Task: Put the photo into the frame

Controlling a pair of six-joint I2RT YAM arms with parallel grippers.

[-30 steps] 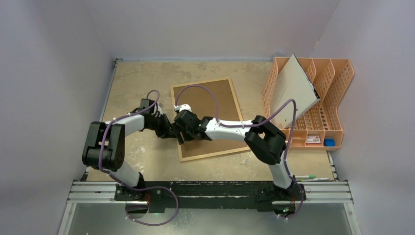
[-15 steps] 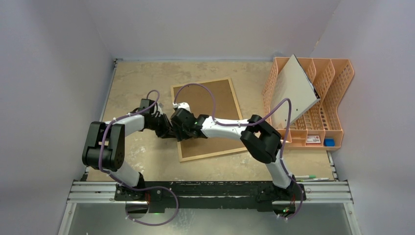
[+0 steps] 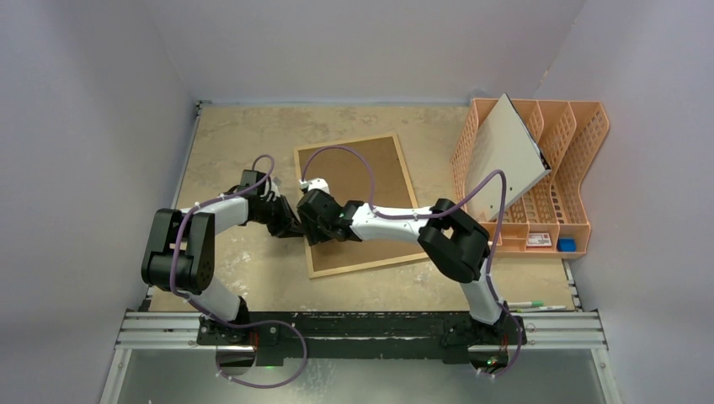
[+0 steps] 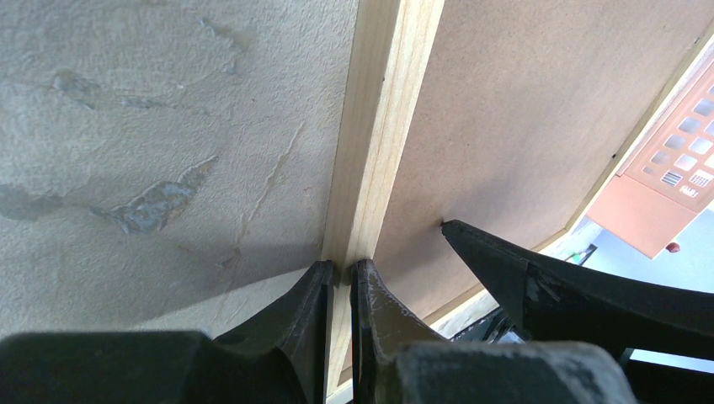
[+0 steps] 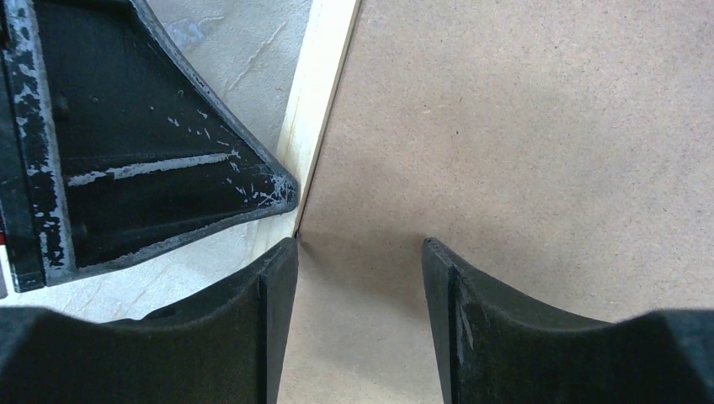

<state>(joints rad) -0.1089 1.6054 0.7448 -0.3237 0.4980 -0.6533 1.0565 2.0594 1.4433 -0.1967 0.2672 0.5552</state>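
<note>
The left arm (image 3: 221, 209) folds at its elbow and stretches right, low over the worktop (image 3: 244, 135). The left tool (image 4: 341, 282) has both fingers pinched nearly together on the frame (image 4: 379, 126) rail. The right arm (image 3: 389, 221) bends at its elbow and stretches left, its wrist just beside the left one. The right tool (image 5: 360, 252) points down with its 2 fingers apart and nothing between them. 1 tip sits close to a left finger.

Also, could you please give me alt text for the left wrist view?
The left pincer pinches the light-wood rail of the frame, which lies back-up on the mottled table. A black fingertip of the right pincer reaches its brown back.
</note>
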